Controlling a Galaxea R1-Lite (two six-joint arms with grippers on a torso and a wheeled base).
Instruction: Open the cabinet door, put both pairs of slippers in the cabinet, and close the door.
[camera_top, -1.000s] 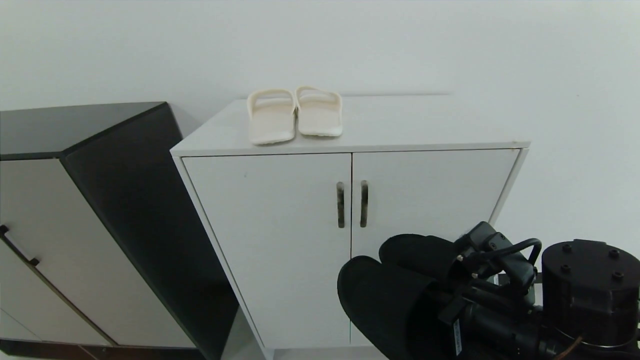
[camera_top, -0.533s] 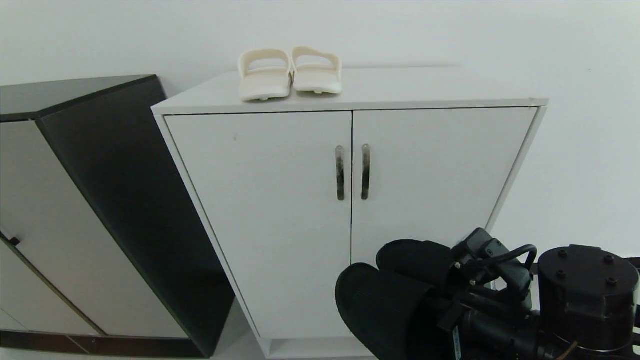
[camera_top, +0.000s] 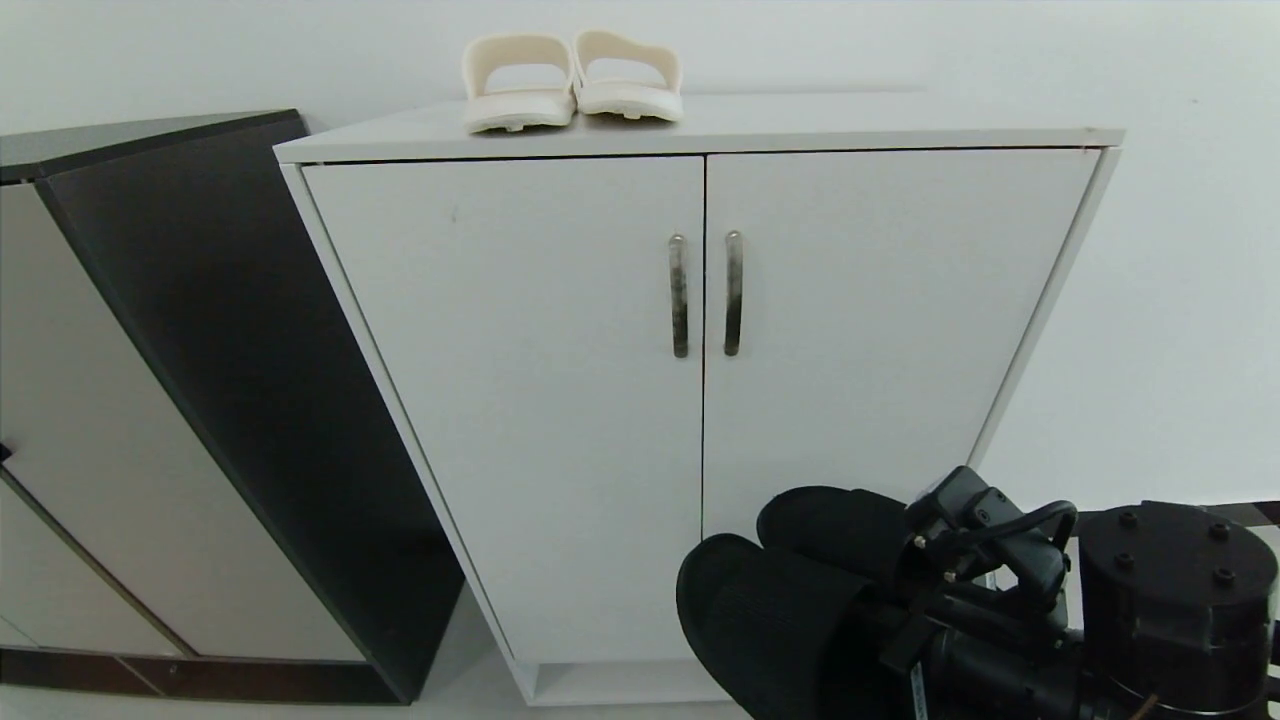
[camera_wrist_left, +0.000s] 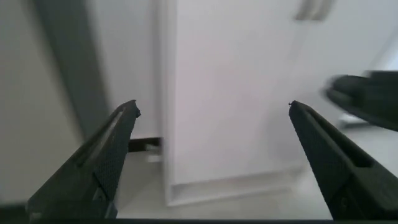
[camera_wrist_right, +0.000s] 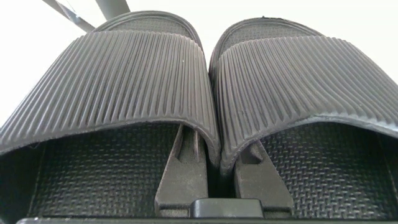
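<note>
Right gripper: closed on the pair of black slippers. Its two fingers sit one inside each slipper, under the ribbed straps, and pinch the two inner side walls together between them. The slippers are held side by side and pressed against each other.

In the head view the black slippers are carried ahead of the right gripper, low down and in front of the lower part of the cabinet's right door. Whether they touch the door cannot be told. The right arm lies low, reaching forward towards the cabinet.

Left gripper: jaws spread wide, nothing between them. It faces the lower left part of the white cabinet, well apart from it, with the black slippers off to one side.

White cabinet: both doors are shut, and the two handles stand upright beside the centre seam.

Cream slippers: on top of the cabinet, towards its left side, side by side and touching, well above both grippers.

A dark cabinet stands just to the left of the white one.
</note>
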